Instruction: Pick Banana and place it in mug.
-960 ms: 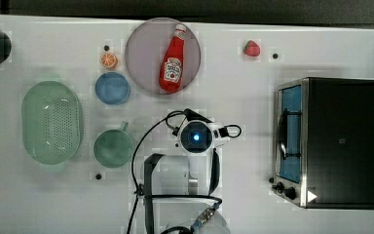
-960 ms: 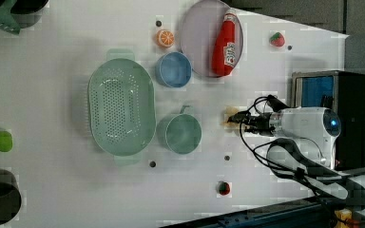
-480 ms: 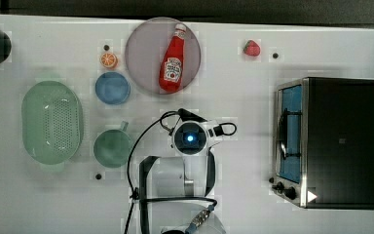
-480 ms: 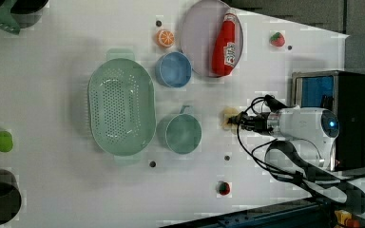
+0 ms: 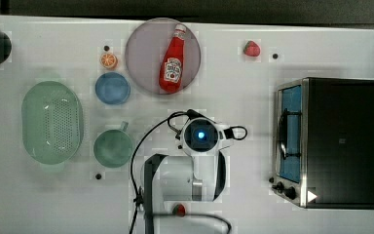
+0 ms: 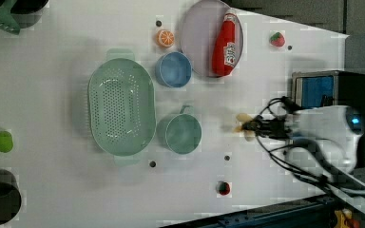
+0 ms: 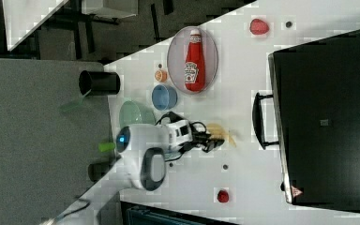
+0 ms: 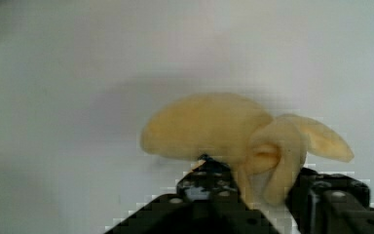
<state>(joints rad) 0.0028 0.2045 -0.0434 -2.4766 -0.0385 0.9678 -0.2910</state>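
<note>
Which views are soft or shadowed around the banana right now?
Wrist view: the banana is fairly sharp with a soft shadow on the table behind it, while the gripper is dark and blocky. Left view: the banana is a small blurred patch. Right view: the banana is pale against the bright table.
</note>
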